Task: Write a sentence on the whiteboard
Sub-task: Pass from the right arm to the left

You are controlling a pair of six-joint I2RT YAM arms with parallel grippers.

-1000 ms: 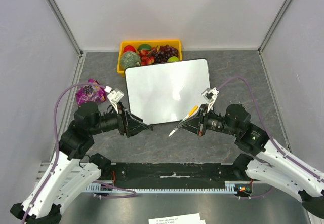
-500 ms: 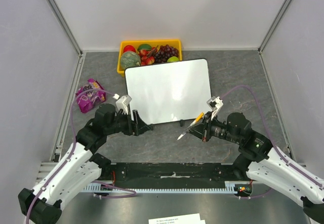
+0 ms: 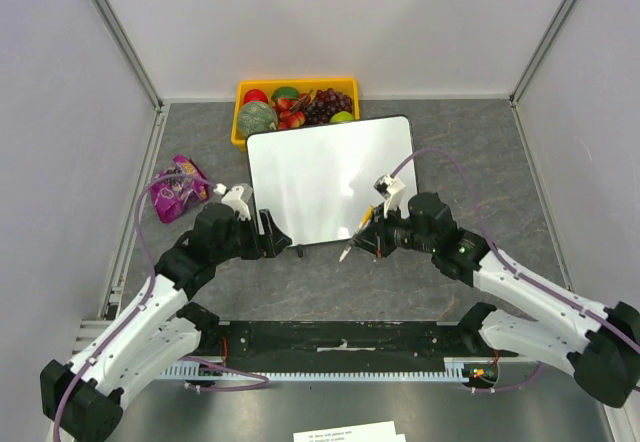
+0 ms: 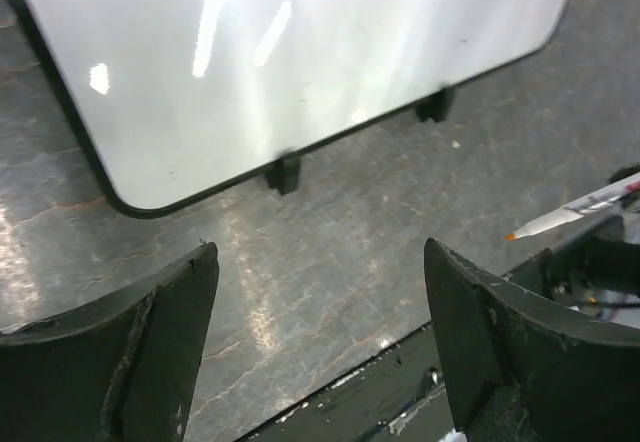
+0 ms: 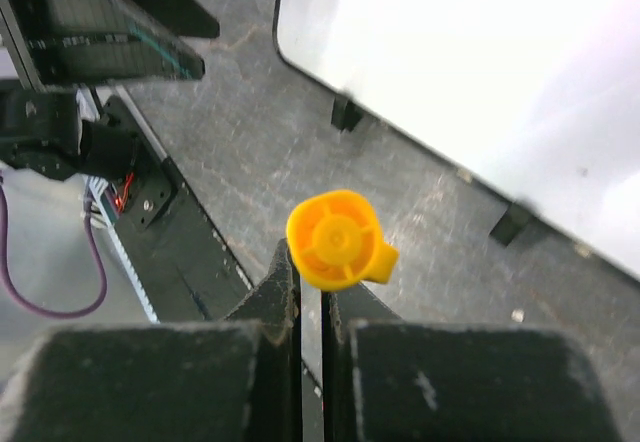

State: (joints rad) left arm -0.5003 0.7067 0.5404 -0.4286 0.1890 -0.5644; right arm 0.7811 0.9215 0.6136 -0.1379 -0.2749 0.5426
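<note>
Left: purple bag (image 3: 177, 188) by the wall, then left gripper (image 3: 280, 239), jaws spread wide over bare table (image 3: 450, 142). Centre: whiteboard (image 3: 330, 177) flat, just beyond both grippers, yellow tray (image 3: 296, 85) behind. Right: right gripper (image 3: 372, 240) pinching an orange marker (image 3: 354, 242), tip off the near edge

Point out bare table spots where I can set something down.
Bare table lies between the whiteboard and the right wall, and left of the fruit tray beyond the snack bag. Crowded: the whiteboard's near edge, where the left gripper, right gripper and marker are.
</note>
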